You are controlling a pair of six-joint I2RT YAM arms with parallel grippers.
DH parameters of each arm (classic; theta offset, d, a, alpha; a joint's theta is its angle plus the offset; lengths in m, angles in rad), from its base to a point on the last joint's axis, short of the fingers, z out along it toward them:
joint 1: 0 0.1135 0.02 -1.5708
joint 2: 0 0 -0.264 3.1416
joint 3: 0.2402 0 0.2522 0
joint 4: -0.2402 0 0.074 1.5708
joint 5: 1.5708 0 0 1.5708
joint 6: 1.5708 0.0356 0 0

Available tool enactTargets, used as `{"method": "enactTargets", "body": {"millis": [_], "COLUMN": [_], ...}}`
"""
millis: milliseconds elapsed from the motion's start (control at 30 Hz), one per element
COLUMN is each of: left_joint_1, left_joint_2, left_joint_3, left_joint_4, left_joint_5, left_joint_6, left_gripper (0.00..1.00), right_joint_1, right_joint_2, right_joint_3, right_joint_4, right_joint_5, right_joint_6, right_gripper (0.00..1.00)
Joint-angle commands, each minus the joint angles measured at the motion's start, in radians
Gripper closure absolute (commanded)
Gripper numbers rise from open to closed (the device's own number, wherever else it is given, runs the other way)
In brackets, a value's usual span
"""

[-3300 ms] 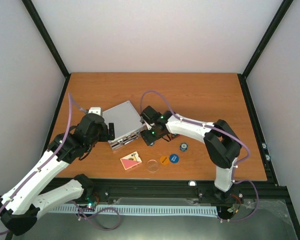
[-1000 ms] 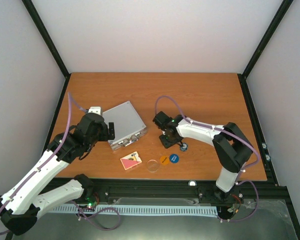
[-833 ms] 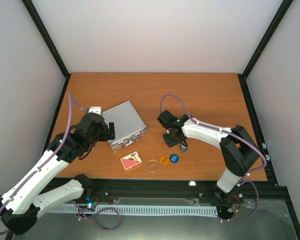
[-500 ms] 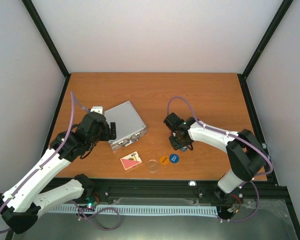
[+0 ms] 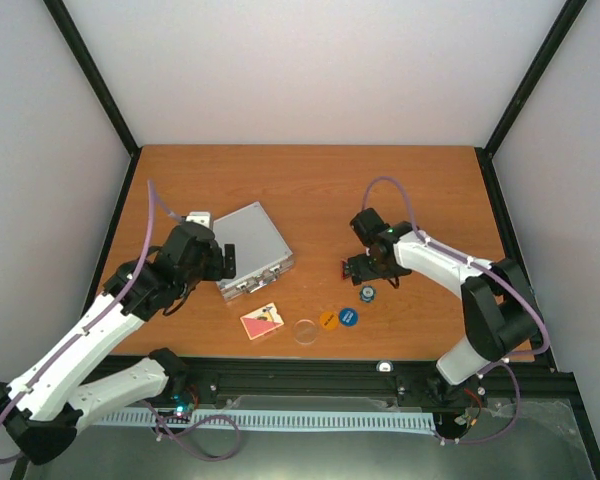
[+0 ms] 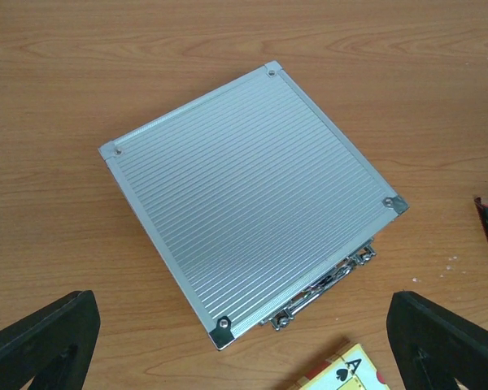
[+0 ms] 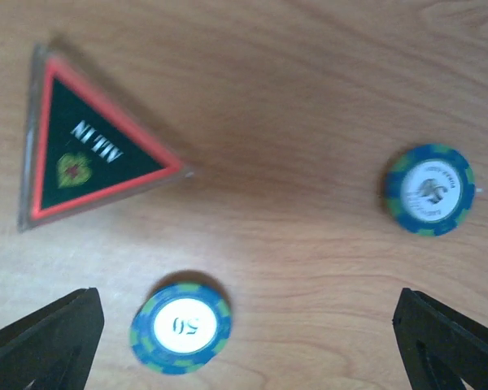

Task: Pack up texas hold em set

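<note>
Ribbed silver aluminium case [image 6: 244, 203] lies shut on the wood-grain surface [image 6: 65, 65] under the spread left tool [image 6: 244, 348]. Spread right tool [image 7: 244, 341] hovers over a red-black "ALL IN" triangle [image 7: 85, 146] and round blue "50" chip [image 7: 180, 323].

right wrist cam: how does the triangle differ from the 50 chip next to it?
Shape: the ALL IN triangle is three-cornered; the 50 chip is round.
Colour: the triangle is black with a red border; the chip is blue with a white centre.
Marking: the triangle carries words and a greenish emblem; the chip only a number.
Shared: both lie flat on the table, apart, untouched.
</note>
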Motion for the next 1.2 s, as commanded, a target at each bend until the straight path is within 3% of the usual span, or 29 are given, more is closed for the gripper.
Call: {"method": "enactTargets", "body": {"millis": [0,400,1167], "left_joint_1": [0.0,0.0,0.0], "left_joint_2": [0.011,0.033,0.044], "left_joint_3": [0.044,0.074,0.084], "left_joint_4": [0.021,0.03,-0.006], "left_joint_5": [0.001,0.057,0.039], "left_joint_6": [0.046,0.072,0.068], "left_gripper": [0.0,0.0,0.0], "right_joint_1": [-0.072,-0.206,-0.38], "right_joint_2": [-0.021,0.121,0.204], "right_joint_3": [0.046,0.086,-0.013], "right_joint_4": [-0.021,-0.02,0.133], "right_joint_5": [0.026,0.028,-0.089], "right_joint_6": [0.031,0.059,0.013], "right_gripper": [0.0,0.08,0.22]}}
